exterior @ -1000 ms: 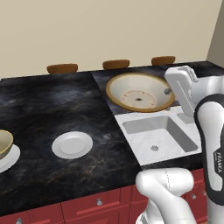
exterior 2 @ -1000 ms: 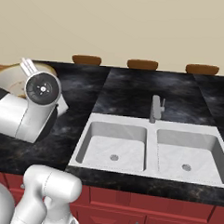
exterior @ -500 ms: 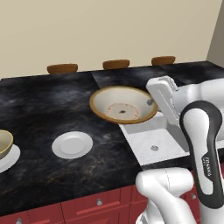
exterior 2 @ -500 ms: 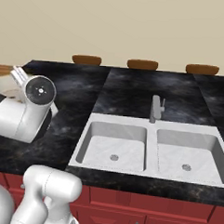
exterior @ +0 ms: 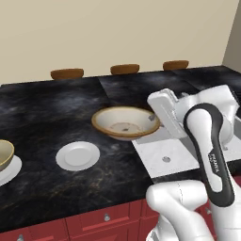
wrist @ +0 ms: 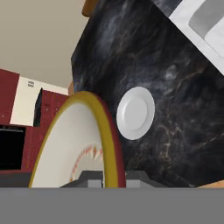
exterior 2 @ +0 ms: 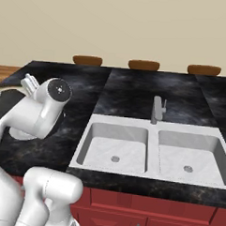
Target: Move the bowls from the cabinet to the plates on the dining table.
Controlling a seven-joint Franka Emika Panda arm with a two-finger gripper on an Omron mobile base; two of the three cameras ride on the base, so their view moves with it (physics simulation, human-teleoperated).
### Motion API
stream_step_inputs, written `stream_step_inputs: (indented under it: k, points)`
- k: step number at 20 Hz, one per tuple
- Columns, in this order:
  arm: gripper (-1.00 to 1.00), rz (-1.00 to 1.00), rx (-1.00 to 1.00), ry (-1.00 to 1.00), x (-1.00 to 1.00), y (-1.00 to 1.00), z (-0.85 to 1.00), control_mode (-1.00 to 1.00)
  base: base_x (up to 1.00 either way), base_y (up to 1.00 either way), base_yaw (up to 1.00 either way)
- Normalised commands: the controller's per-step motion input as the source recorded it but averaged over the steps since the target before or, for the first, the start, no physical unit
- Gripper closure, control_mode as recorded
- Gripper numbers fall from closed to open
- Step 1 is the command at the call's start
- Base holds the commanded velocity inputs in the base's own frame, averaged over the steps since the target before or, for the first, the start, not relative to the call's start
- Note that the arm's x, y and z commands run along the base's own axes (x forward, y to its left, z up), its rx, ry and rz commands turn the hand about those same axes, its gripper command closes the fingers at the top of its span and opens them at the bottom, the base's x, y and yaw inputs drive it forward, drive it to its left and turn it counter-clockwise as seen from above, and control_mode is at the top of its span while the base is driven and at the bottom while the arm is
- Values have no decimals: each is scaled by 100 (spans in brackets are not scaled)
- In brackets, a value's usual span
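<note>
The shallow cream-white bowl (exterior: 124,123) with its tan-gold rim hangs level well above the black marble dining table (exterior: 52,108), beside the sink's left edge. My gripper (exterior: 155,120) is shut on the bowl's right rim. In the hand view the bowl (wrist: 74,144) rises edge-on from my gripper (wrist: 111,176). An empty white plate (exterior: 77,156) lies to the bowl's front left, and it also shows as the plate (wrist: 135,112) in the hand view. The olive-tan bowl (exterior: 3,154) sits on another plate (exterior: 11,170) at the far left edge.
A white double sink (exterior 2: 150,149) with a faucet (exterior 2: 156,109) is set into the counter on the right. Brown chair backs (exterior: 124,69) line the table's far edge. Red drawers (exterior: 106,217) run below the front edge. Dark red cabinet fronts (wrist: 8,96) stand past the table's end.
The arm has carried the shallow bowl left and down, from over the sink's corner to still high over the table. The grip stayed shut.
</note>
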Motion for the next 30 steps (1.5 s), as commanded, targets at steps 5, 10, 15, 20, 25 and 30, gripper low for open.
stream_step_inputs:
  k: [5,10,15,20,25,30]
  points:
    - [100,6,0,12,52,22,-35,-100,0,0,0]
    - [100,0,0,0,43,33,-26,-100,0,0,0]
    - [100,3,0,0,60,39,-41,-100,0,0,0]
    - [100,13,0,0,45,31,-48,-100,0,0,0]
    - [100,19,-5,0,41,37,-58,-100,0,0,0]
    - [100,16,-6,0,47,22,-32,-100,0,0,0]
